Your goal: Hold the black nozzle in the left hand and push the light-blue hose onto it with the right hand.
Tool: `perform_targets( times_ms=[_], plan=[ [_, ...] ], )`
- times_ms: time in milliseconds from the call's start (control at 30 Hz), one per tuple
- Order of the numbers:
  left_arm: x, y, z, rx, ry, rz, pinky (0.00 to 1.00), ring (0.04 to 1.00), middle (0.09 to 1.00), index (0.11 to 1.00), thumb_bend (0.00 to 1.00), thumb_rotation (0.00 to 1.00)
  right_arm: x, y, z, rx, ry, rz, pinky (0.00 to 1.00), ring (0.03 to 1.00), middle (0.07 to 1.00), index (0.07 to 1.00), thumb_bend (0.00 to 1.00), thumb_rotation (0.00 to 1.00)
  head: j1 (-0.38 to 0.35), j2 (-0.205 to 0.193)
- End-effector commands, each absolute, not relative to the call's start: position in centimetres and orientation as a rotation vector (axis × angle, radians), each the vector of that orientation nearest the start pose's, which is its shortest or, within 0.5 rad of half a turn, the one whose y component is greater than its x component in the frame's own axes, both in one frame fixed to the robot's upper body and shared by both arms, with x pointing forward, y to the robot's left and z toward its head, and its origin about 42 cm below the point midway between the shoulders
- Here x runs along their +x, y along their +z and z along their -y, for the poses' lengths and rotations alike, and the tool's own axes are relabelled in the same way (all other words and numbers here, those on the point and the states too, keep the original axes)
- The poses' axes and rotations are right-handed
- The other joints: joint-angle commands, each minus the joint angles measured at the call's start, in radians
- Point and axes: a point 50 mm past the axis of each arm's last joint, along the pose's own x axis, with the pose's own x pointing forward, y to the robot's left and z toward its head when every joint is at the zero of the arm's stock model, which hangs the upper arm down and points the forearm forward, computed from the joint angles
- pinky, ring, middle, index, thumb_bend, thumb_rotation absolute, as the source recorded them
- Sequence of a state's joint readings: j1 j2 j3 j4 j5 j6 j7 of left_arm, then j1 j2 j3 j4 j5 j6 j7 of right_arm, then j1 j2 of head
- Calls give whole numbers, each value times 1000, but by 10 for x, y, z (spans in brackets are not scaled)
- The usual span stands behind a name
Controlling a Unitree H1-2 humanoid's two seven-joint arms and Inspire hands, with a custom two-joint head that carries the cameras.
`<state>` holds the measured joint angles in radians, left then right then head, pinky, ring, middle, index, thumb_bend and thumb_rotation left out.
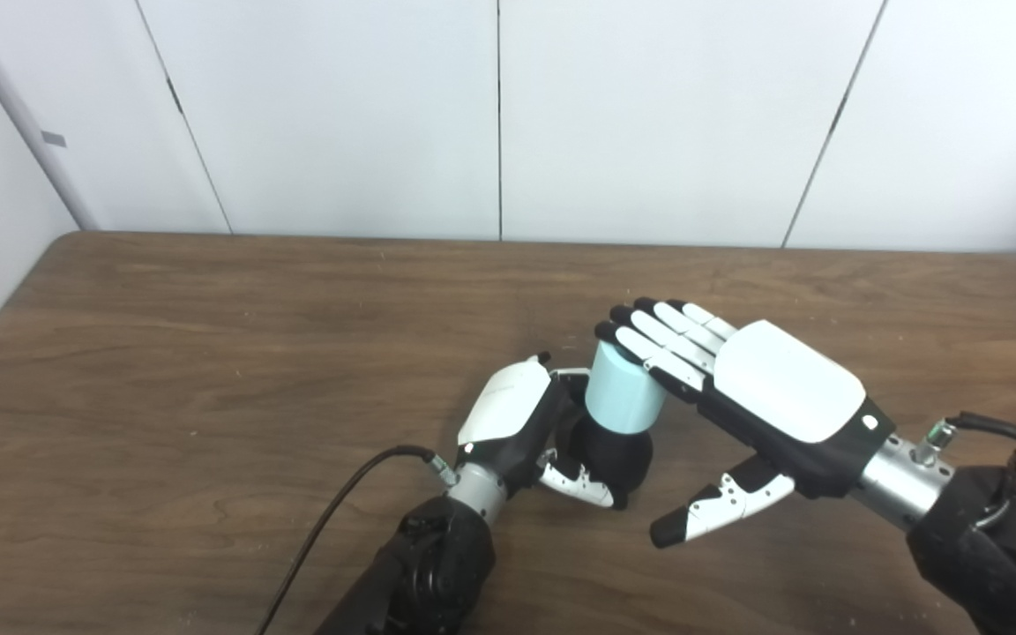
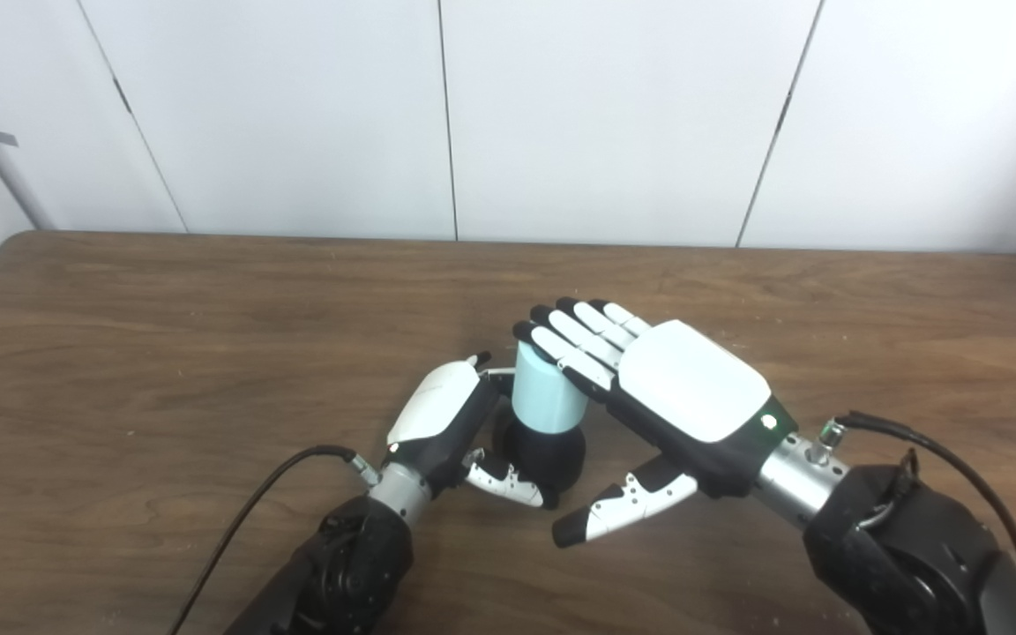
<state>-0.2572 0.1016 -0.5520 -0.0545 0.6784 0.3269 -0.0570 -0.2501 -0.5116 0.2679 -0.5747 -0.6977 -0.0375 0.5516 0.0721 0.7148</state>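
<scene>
Left hand (image 1: 517, 423) wrapped round nozzle (image 1: 618, 459), thumb under its near side, standing on table (image 1: 208, 370). Right hand (image 1: 764, 397) flat, fingers (image 1: 658, 339) straight, touching top and right side of hose (image 1: 621, 392), holding nothing. Hose sits on nozzle, tilted slightly. Hose looks light, stiff-walled, smooth, likely slippery; take its sides, push from the top. Right eye view shows more of the nozzle's near side; seating depth hidden in both.

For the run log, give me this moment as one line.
left hand: shut on black nozzle | light-blue hose: seated on nozzle | right hand: open, fingers against hose
</scene>
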Motion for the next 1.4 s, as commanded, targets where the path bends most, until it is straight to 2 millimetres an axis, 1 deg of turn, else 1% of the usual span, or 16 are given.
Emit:
perform_targets(
  times_ms=[0, 333, 467, 600, 667, 733, 967, 1033, 1067, 1133, 1200, 1233, 1300, 1333, 1367],
  plan=[
    [297, 97, -95, 899, -588, -109, 1000, 660, 486, 486, 523, 0, 277, 250, 217, -1386, 765, 430, 1000, 1000, 1000, 998, 634, 977, -1, 1],
    [296, 97, -93, 897, -588, -110, 1000, 660, 488, 485, 523, 0, 283, 258, 211, -1411, 800, 432, 1000, 1000, 986, 944, 648, 990, -1, 5],
    [296, 97, -93, 895, -589, -111, 1000, 660, 489, 485, 523, 0, 283, 259, 212, -1427, 807, 433, 1000, 1000, 983, 940, 656, 993, 0, 5],
    [296, 98, -94, 896, -586, -108, 1000, 660, 489, 485, 523, 0, 283, 265, 213, -1424, 802, 438, 1000, 1000, 985, 945, 657, 994, 1, 4],
    [296, 98, -94, 896, -584, -108, 1000, 660, 492, 485, 522, 0, 283, 271, 214, -1416, 793, 446, 1000, 1000, 991, 956, 656, 993, 0, 4],
    [296, 98, -95, 894, -584, -108, 1000, 660, 493, 484, 522, 0, 283, 283, 213, -1403, 763, 480, 1000, 1000, 992, 958, 657, 993, -1, 4],
    [299, 100, -96, 885, -576, -108, 1000, 662, 504, 482, 521, 0, 285, 316, 210, -1346, 635, 616, 1000, 1000, 989, 964, 655, 990, -2, 1],
    [299, 101, -96, 883, -574, -106, 1000, 663, 509, 480, 520, 0, 283, 327, 206, -1324, 594, 658, 1000, 997, 986, 963, 645, 971, -5, 0],
    [299, 101, -97, 883, -574, -105, 1000, 664, 494, 486, 522, 0, 283, 330, 204, -1319, 583, 668, 1000, 994, 984, 960, 636, 957, -5, 0],
    [300, 108, -98, 878, -571, -96, 1000, 671, 478, 499, 522, 0, 283, 341, 201, -1307, 550, 696, 1000, 991, 982, 955, 624, 937, -2, 0],
    [300, 115, -99, 875, -568, -87, 1000, 681, 476, 506, 523, 0, 283, 346, 199, -1301, 531, 708, 1000, 990, 980, 951, 615, 921, -1, 0],
    [300, 121, -100, 872, -564, -77, 1000, 684, 481, 504, 523, 0, 284, 347, 199, -1300, 521, 712, 1000, 990, 980, 951, 614, 919, 0, 0],
    [300, 130, -102, 869, -560, -65, 1000, 697, 496, 498, 523, 0, 285, 348, 199, -1299, 509, 715, 1000, 990, 980, 950, 614, 916, 2, -1],
    [300, 133, -102, 869, -560, -63, 1000, 714, 611, 498, 521, 27, 286, 348, 199, -1298, 506, 716, 1000, 989, 980, 950, 614, 915, 2, -1],
    [301, 138, -102, 872, -562, -56, 1000, 730, 673, 543, 584, 29, 286, 348, 200, -1297, 503, 715, 1000, 988, 980, 950, 614, 915, 2, -1]
  ],
)
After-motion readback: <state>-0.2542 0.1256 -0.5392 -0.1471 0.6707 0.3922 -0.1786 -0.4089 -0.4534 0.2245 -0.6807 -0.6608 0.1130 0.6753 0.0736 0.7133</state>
